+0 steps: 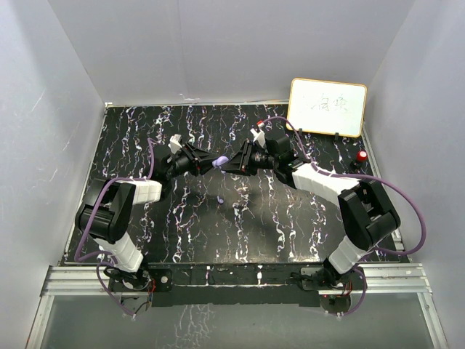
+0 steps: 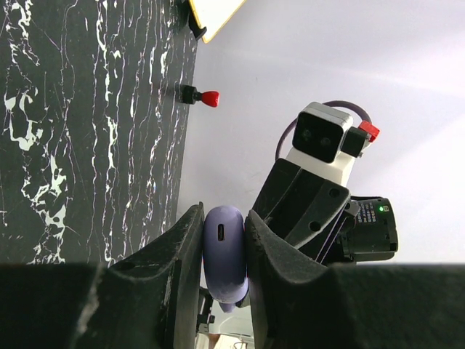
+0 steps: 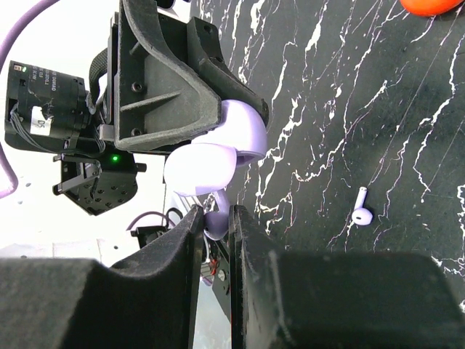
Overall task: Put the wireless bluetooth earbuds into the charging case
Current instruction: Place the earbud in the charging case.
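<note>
A whiteboard (image 1: pixel 328 107) stands at the marbled table's (image 1: pixel 276 233) far right.

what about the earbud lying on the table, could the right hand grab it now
Probably not yet: the right hand is shut on a second earbud near the case. The loose earbud itself lies uncovered.

Lab test cell: marbled table (image 1: pixel 182 240) is boxed in by white panels (image 1: pixel 218 43); whiteboard (image 1: pixel 327 107) propped at its far-right corner, rail (image 1: pixel 232 281) set along its near edge.

Black marbled table (image 1: pixel 182 240), loose pale earbud (image 1: pixel 220 198)
</note>
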{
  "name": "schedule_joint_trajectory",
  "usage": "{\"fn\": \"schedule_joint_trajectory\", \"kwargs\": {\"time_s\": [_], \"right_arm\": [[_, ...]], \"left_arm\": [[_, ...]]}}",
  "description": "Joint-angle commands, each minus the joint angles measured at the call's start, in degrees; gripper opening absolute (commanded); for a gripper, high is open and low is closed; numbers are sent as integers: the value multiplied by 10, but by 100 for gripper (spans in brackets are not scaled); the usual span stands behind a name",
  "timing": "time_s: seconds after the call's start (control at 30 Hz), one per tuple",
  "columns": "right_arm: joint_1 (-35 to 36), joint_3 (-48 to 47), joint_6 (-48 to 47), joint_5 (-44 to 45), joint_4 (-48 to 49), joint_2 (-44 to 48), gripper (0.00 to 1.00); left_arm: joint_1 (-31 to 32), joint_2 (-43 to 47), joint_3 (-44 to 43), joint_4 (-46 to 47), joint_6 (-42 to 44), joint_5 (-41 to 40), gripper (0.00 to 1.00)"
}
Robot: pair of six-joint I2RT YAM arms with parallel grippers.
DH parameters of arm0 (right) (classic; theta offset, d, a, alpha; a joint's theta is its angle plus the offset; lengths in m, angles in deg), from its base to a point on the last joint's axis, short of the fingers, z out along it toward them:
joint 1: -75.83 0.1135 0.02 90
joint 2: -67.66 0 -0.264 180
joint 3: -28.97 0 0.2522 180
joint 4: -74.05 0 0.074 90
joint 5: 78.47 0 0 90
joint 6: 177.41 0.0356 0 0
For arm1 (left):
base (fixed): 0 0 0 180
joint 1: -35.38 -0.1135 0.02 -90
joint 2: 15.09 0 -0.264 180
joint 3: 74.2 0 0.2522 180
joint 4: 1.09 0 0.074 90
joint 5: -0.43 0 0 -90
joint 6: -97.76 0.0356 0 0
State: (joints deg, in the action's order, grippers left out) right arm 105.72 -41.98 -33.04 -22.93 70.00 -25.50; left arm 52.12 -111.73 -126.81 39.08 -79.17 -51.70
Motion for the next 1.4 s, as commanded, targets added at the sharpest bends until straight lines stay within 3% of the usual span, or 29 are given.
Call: {"fn": "schedule_joint_trajectory", "kwargs": {"time_s": [0.0, 1.37], "right_arm": [[-2, 5, 7, 4, 47, -1, 13], [-9, 15, 20, 16, 57, -3, 13]], "left_arm": [[4, 35, -21, 0, 5, 1, 0], [5, 41, -19, -4, 7, 1, 0]]}}
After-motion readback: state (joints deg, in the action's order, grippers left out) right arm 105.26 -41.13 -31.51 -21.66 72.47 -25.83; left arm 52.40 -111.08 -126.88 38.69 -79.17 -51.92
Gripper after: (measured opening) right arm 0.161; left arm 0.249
